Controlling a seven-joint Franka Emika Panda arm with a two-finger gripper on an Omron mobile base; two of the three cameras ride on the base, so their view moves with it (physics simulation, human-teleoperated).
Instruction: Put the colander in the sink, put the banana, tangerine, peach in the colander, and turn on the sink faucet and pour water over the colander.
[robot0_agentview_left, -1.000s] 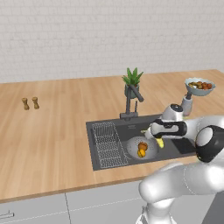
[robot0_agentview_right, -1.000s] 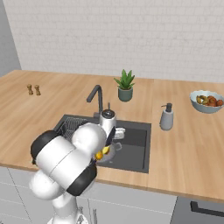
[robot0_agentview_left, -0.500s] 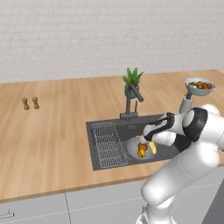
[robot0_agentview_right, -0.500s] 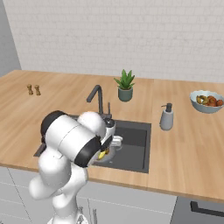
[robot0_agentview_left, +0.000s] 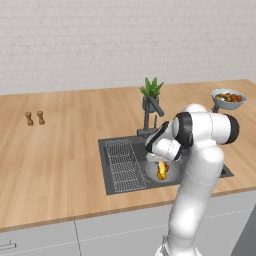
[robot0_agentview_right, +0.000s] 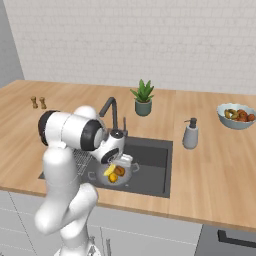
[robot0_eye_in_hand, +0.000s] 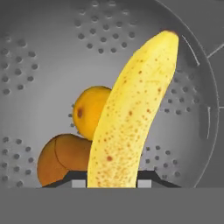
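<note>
Step in hand, as I judge it: loading the last fruit. The colander (robot0_eye_in_hand: 39, 57) sits in the sink (robot0_agentview_right: 155, 160), on the drain side next to the wire rack (robot0_agentview_left: 122, 165). The tangerine (robot0_eye_in_hand: 89, 109) and the peach (robot0_eye_in_hand: 61, 159) already lie on the colander floor, touching each other. The banana (robot0_eye_in_hand: 131, 113) is clamped in the gripper (robot0_eye_in_hand: 111, 183): the two dark finger tips sit tight against its near end, one on each side, and the fruit runs from there out over the bowl, its far tip near the rim. In the right base view the gripper (robot0_agentview_right: 121, 161) hangs just above the colander (robot0_agentview_right: 116, 175) with the banana (robot0_agentview_right: 110, 170) angled down into it.

Next move, by my reading: lower a little, part the jaws so the banana settles beside the other two fruits, then lift clear. After that the faucet (robot0_agentview_right: 111, 111) behind the basin needs turning on, with its spout over the colander.

Hard to make out: whether the banana already touches the tangerine or the bowl floor. From the hand view it overlaps both fruits, but contact cannot be told. The banana's gripped end is cut off at the bottom edge. In the left base view the arm and hand cover only the back and right edge of the colander, and only a bit of the banana (robot0_agentview_left: 162, 171) shows.
</note>
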